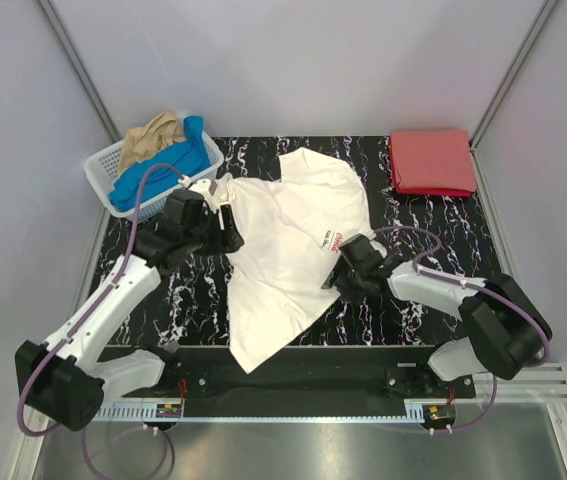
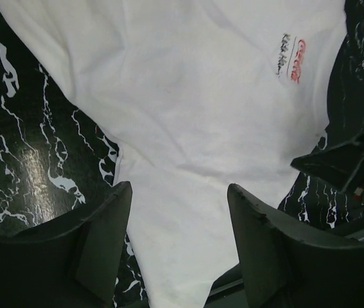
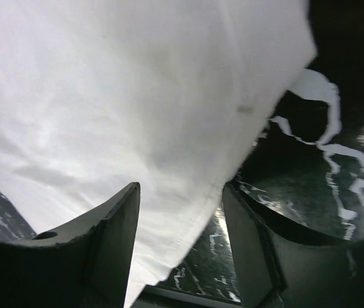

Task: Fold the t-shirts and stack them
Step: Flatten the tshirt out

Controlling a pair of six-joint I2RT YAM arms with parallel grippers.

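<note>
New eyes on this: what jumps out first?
A white t-shirt lies rumpled in the middle of the black marbled table, the left arm and right arm at its sides, jaws open over its edges. A folded red t-shirt sits at the far right corner; a basket at the far left holds a blue shirt and a tan shirt.

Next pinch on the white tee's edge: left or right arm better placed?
Right, probably. The right arm has the edge of the white tee between its open jaws, close up. The left arm holds its open jaws over cloth, seemingly higher.
</note>
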